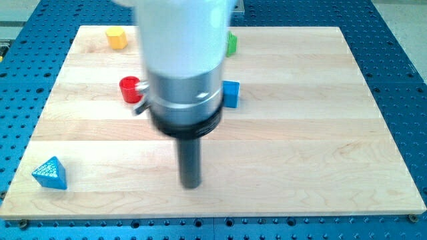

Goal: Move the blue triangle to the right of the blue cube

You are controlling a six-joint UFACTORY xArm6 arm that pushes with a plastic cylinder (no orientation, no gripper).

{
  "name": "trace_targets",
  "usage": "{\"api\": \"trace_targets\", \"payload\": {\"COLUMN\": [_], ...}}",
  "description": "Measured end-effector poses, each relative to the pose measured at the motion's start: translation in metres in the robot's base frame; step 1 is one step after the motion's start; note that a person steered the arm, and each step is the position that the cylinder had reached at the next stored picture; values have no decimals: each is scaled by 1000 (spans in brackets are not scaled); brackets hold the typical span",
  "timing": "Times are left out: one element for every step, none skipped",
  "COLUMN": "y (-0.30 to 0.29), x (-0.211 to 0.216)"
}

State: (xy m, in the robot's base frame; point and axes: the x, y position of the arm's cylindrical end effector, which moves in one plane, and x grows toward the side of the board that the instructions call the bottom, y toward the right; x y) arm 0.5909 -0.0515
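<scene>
The blue triangle (51, 173) lies near the board's bottom left corner. The blue cube (231, 93) sits above the board's middle, its left part hidden behind the arm's body. My tip (191, 185) rests on the board below the cube and far to the right of the triangle. It touches no block.
A red cylinder-like block (129, 89) sits left of the arm. A yellow block (117, 37) is at the top left. A green block (231, 44) peeks out at the top, right of the arm. The wooden board (320, 133) lies on a blue perforated table (400, 40).
</scene>
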Motion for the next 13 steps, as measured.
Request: {"api": "trace_targets", "payload": {"y": [-45,-59,-90,-116,-191,-246,-207,-92,-53,-125,-150,-77,35], "x": [27,27,28,27,26,20,-21,-57,-69,-49,-10,-27,-66]}}
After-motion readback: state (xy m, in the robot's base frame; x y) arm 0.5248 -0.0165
